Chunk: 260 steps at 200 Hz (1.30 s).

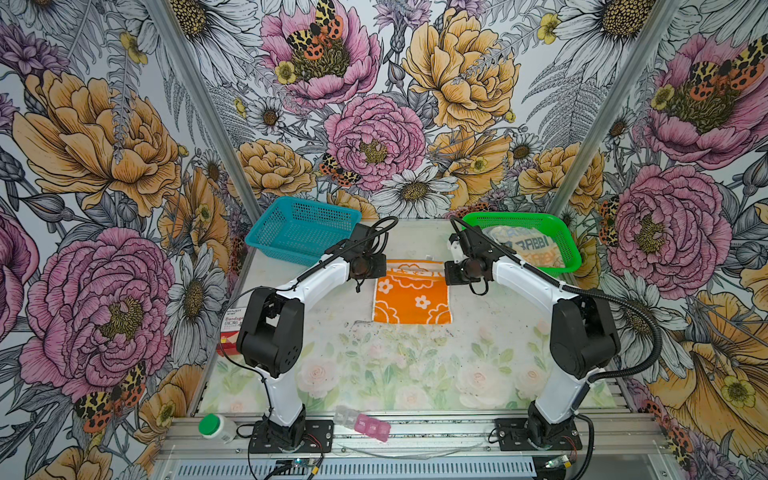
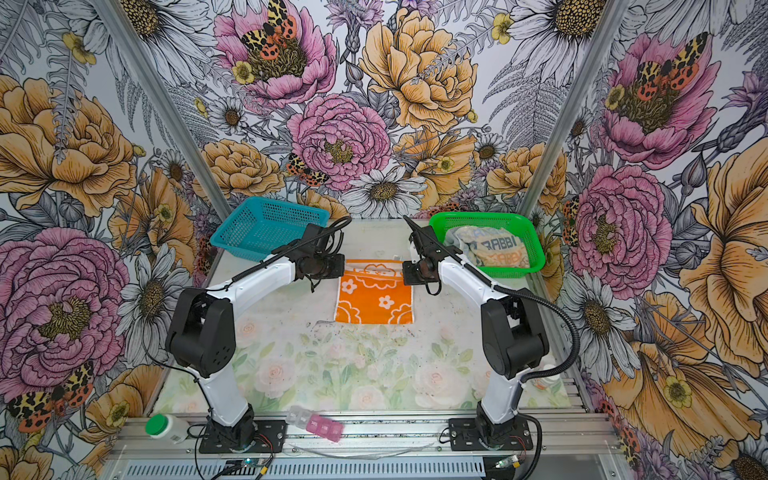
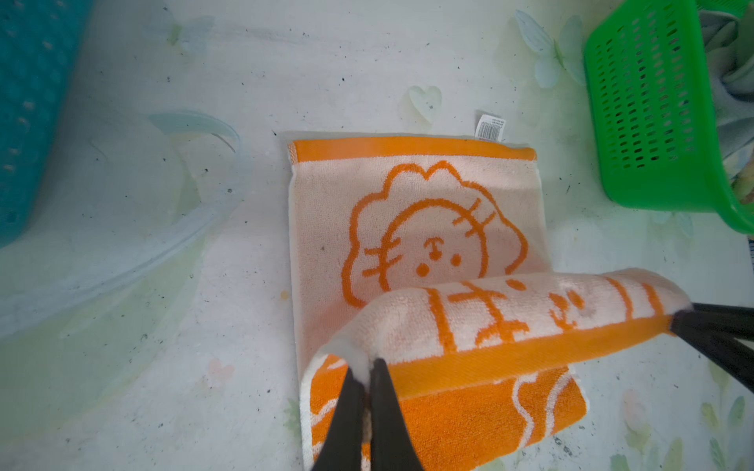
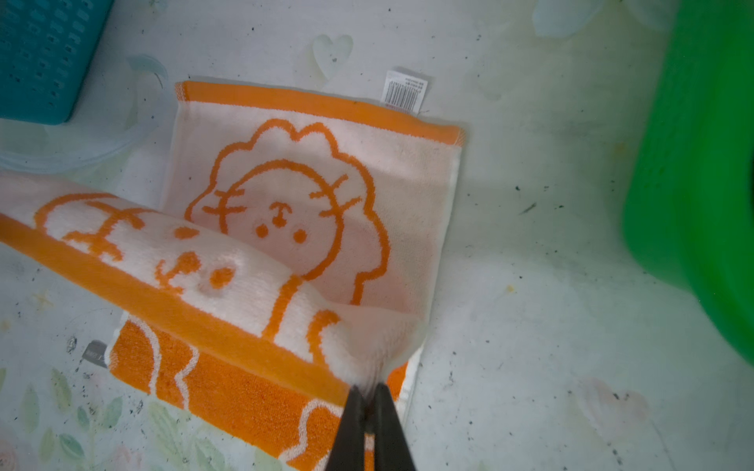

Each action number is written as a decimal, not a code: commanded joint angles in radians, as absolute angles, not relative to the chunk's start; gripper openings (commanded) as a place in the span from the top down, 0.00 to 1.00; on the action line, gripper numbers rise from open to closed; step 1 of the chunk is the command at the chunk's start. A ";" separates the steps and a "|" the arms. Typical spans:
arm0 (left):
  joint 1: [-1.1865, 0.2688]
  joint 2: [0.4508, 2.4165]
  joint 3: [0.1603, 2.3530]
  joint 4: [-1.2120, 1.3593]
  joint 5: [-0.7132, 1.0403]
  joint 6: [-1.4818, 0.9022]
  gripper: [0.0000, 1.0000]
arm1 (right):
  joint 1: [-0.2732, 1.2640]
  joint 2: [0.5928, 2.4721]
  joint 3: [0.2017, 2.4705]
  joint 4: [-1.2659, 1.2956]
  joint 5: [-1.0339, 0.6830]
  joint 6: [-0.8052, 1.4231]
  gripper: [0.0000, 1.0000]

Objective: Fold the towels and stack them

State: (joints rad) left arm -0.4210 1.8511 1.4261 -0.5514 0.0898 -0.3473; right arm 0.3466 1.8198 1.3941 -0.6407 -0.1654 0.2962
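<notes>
The left tool pinches one corner of the orange towel and the right tool pinches the other (both squeezed tight). The rest lies on the tabletop.

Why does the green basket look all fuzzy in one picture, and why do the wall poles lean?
Right wrist view: the green basket sits near the lens at the edge, so it blurs and its holes vanish, while the orange towel is sharp. Left wrist view: its holes show clearly. Both top views: the wide lens, looking down, probably makes the poles lean outward.
</notes>
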 commanded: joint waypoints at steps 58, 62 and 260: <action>-0.365 2.003 1.493 -0.431 0.117 -0.335 1.00 | 0.317 2.042 1.572 -0.611 -0.201 0.226 1.00; -0.363 2.008 1.495 -0.422 0.124 -0.334 1.00 | 0.315 2.051 1.578 -0.611 -0.197 0.225 1.00; -0.544 1.745 1.030 -0.266 0.051 -0.405 0.58 | 0.490 1.745 1.044 -0.348 -0.234 0.455 0.45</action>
State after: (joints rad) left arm -0.5518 1.7317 1.0641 -0.3267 0.0059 -0.3531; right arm 0.4896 1.7363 1.0565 -0.4252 -0.2306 0.3870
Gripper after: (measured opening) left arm 0.427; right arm 0.559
